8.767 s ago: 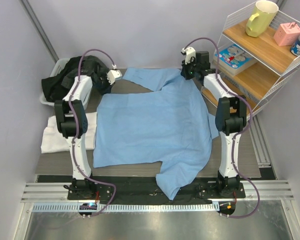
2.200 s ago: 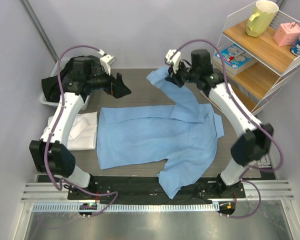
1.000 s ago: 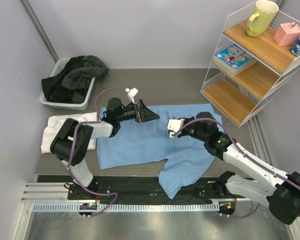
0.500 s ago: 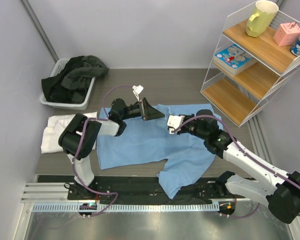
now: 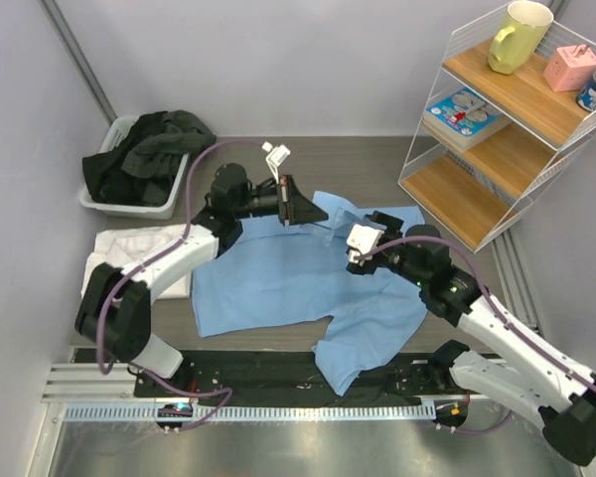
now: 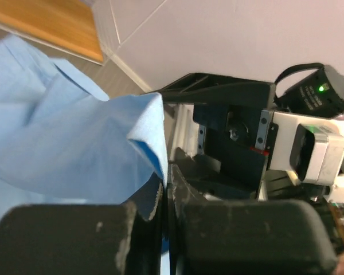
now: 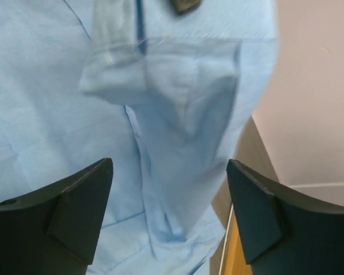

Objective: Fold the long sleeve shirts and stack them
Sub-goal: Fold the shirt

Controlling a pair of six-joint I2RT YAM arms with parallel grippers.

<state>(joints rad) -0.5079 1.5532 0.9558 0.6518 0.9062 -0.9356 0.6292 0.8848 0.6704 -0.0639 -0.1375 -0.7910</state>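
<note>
Light blue shirt [image 5: 268,283] lies spread mid-bench [image 5: 348,164], one sleeve trailing over the near edge btw the arm bases. White shirt [image 5: 129,253] lies flat just beside it on the left, partly under the left arm.

Left gripper [image 6: 165,197] has its jaws clenched on a pinch of the blue shirt's far edge, lifted off the bench; the cloth drapes down from the pinch. Right gripper [image 7: 167,172] hangs over the shirt's right part w/ jaws spread wide, nothing in them. Below it sits a cuff or placket fold, can't tell which.

Handling, as I judge it: thin, light, limp fabric with no stiffness, so it sags and creases from any single pinch. It likely needs two holds set well apart along one edge, at hem corners or shoulder seams. Collar, cuffs and button front look thicker and should give a firmer bite.

Further out: bin [image 5: 104,199] of dark clothes far left, wire rack [image 5: 427,129] at right.
</note>
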